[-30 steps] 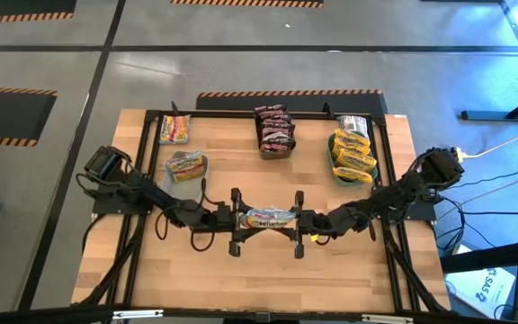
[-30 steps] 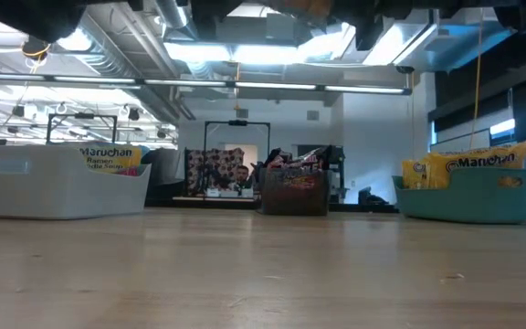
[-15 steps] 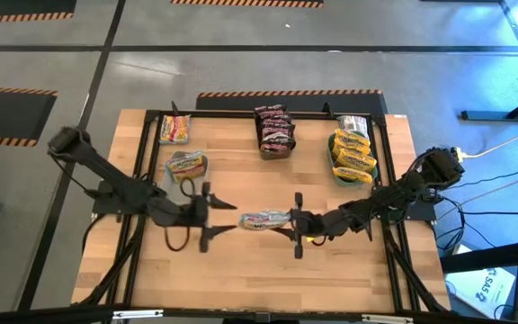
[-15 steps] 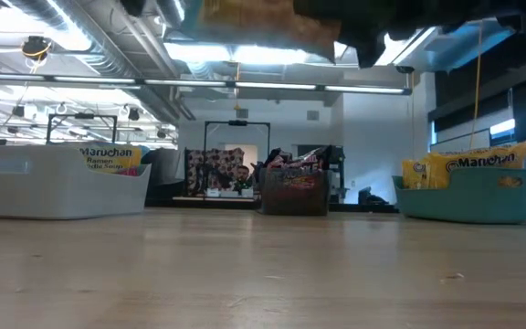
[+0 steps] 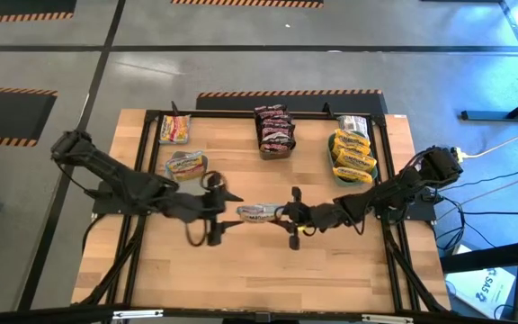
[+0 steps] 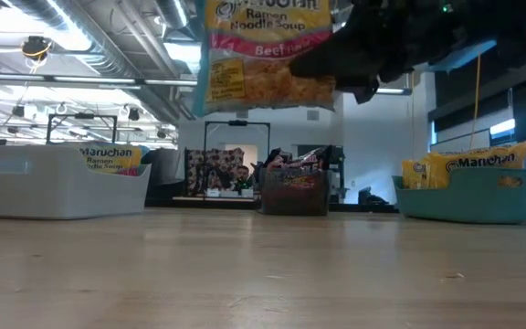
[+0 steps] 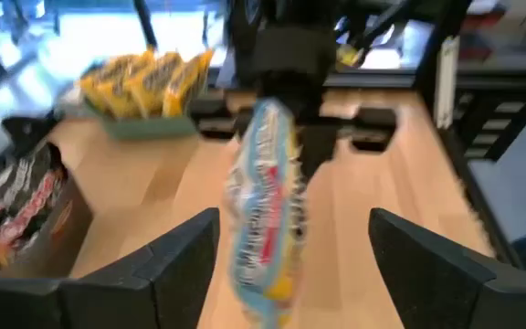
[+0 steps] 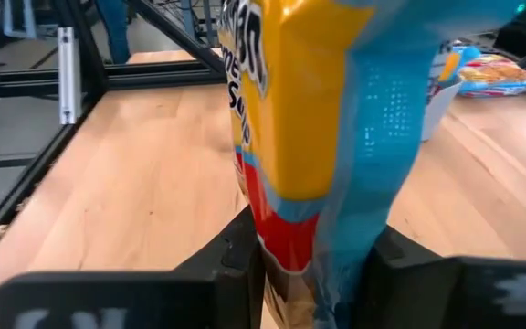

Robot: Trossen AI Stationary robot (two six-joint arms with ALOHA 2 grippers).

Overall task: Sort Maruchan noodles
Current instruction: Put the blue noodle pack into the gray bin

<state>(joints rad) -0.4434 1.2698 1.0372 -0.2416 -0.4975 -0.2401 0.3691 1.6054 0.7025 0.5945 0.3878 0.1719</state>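
Table (image 5: 268, 279) of pale wood is filling the centre of the high view, with two dark arms reaching inward from its sides. Along the far edge three containers are sitting well apart. A white bin (image 6: 57, 187) on the left is holding a yellow and red Maruchan packet (image 5: 185, 166). A dark box (image 5: 275, 135) in the middle is holding dark red-orange packets (image 5: 274, 126). A teal dish (image 6: 468, 199) on the right is holding yellow packets (image 5: 352, 153). Another packet (image 5: 175, 129) is lying on the table beyond the white bin (its colours are hard to make out).

The right gripper (image 5: 288, 216) is hovering above the middle of the table, its fingers (image 8: 236, 251) pinching one yellow, red and blue noodle packet (image 6: 263, 57). The packet is hanging in the air, clear of the wood; in the low view its front is reading "Ramen Noodle Soup".

The left gripper (image 5: 216, 205) is sitting just beside the free end of that packet, its fingers (image 7: 176, 251) spread wide on either side and not touching it.
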